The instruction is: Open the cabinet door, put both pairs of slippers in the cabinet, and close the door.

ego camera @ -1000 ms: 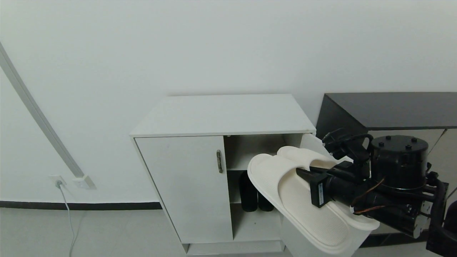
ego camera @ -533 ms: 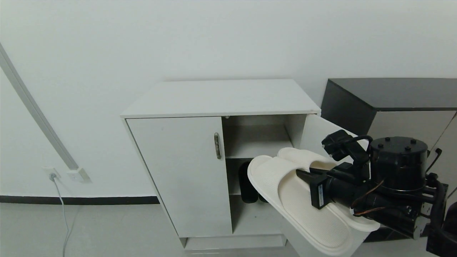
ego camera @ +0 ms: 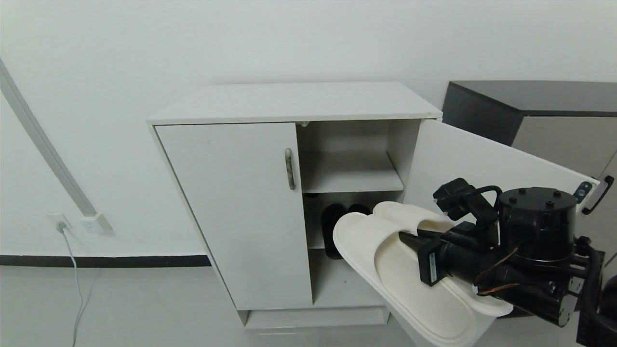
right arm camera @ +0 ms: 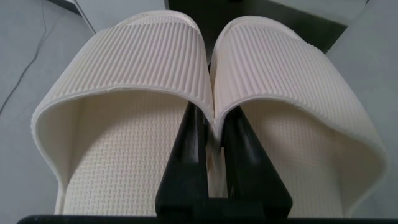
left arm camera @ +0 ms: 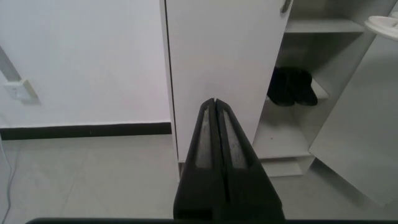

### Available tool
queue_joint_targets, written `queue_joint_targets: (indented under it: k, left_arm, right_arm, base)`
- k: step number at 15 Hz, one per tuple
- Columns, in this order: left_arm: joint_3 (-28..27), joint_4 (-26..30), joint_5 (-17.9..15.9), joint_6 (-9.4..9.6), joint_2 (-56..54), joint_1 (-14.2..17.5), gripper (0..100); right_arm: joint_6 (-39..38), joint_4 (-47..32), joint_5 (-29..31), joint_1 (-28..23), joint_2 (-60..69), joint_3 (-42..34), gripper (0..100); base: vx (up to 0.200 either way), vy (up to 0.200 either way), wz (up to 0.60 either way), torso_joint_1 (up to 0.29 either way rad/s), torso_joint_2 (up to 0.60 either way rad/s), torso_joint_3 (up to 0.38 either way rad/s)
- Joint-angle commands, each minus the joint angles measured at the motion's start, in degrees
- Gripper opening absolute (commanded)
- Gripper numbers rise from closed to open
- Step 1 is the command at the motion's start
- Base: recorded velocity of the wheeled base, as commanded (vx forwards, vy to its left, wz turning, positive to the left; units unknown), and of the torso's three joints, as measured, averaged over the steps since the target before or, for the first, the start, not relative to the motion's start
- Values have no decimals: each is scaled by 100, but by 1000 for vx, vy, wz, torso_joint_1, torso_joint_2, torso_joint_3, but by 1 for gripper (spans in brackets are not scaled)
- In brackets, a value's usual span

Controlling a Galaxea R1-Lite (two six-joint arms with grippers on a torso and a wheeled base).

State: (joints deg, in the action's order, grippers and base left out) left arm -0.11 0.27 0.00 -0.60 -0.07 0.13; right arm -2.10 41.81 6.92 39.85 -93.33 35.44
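Observation:
The white cabinet (ego camera: 294,103) stands against the wall, its right door (ego camera: 487,159) swung open and its left door (ego camera: 236,212) closed. A black pair of slippers (ego camera: 337,226) (left arm camera: 289,87) stands upright on the middle shelf inside. My right gripper (right arm camera: 214,146) is shut on the inner straps of a cream pair of slippers (ego camera: 400,270) (right arm camera: 205,106), held side by side in front of the open compartment, toes toward it. My left gripper (left arm camera: 214,134) is shut and empty, low in front of the closed left door.
A dark cabinet (ego camera: 530,103) stands right of the open door. A wall socket with a cable (ego camera: 65,226) sits low on the left wall, by a grey conduit (ego camera: 43,144). Bare grey floor (ego camera: 120,308) lies before the cabinet. The top shelf (ego camera: 349,173) and bottom shelf (ego camera: 342,286) hold nothing.
The head view has shifted, so the cabinet now sits higher and larger in frame with more of the open door showing. The right gripper still holds the cream slippers in the same pose.

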Motion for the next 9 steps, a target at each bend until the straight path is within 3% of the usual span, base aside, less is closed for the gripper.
queue_joint_targets:
  k: [1, 9]
  left_arm:
    - [-7, 0, 0, -2, 7, 4, 0]
    - [2, 0, 9, -11, 7, 4, 0]
  right_arm:
    - [-1, 2, 2, 5, -10, -2, 0]
    - [8, 231, 19, 5, -124, -98, 0]
  base:
    - [0, 0, 0, -105, 456, 339]
    - [0, 0, 0, -47, 435, 381]
